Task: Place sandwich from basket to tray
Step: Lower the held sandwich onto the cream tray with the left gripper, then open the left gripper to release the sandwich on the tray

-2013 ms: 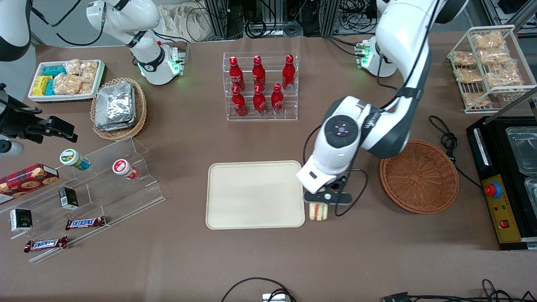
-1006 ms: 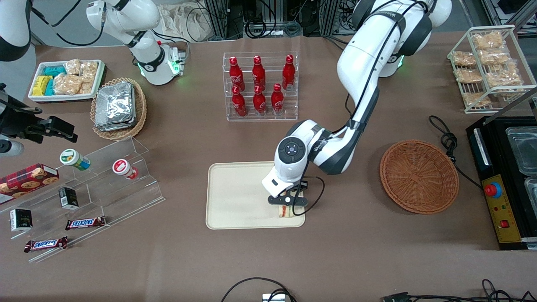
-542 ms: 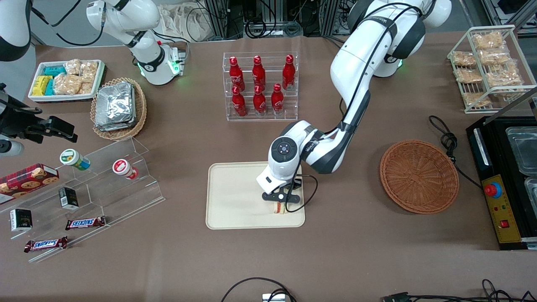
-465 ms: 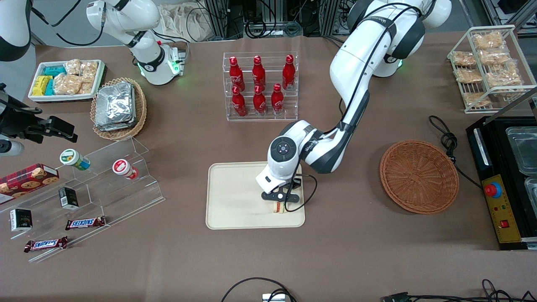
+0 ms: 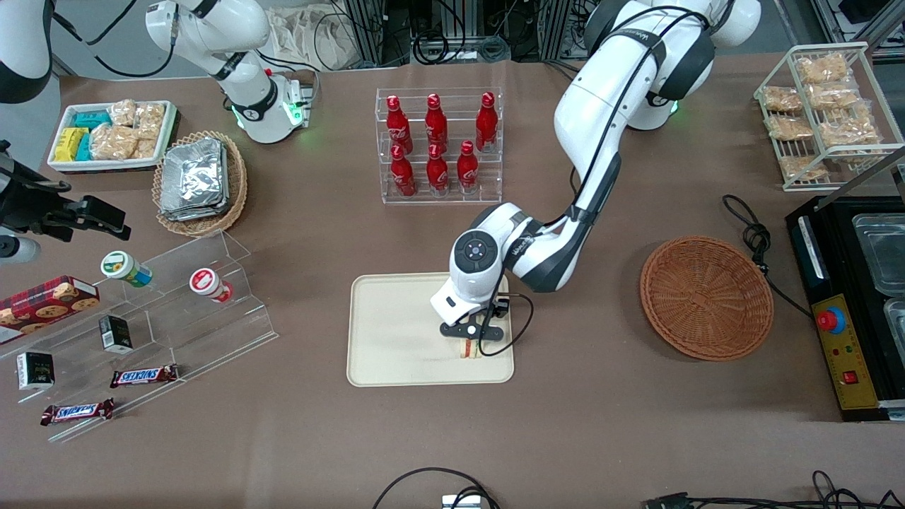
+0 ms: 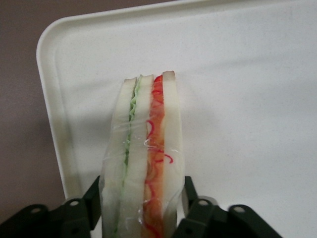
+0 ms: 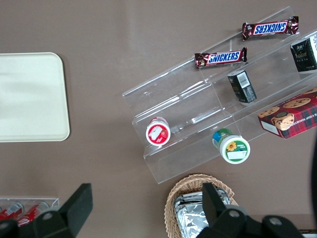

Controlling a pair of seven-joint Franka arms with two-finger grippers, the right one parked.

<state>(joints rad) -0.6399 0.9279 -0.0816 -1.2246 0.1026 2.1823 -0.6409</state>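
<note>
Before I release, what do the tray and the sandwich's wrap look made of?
Tray: looks like matte cream plastic, smooth with a moulded rim. Sandwich, held by the gripper over the tray: clear glossy film, probably plastic, wrinkled with highlights over pale bread.

The sandwich point(image 6: 143, 168) shows pale white bread with a green stripe and an orange-red one, over the cream-beige tray point(image 5: 396, 318); the black pincer point(image 6: 141, 218) grips it at the tray; the wicker basket point(image 5: 707, 297) is reddish-brown on the brown table point(image 5: 297, 438)
</note>
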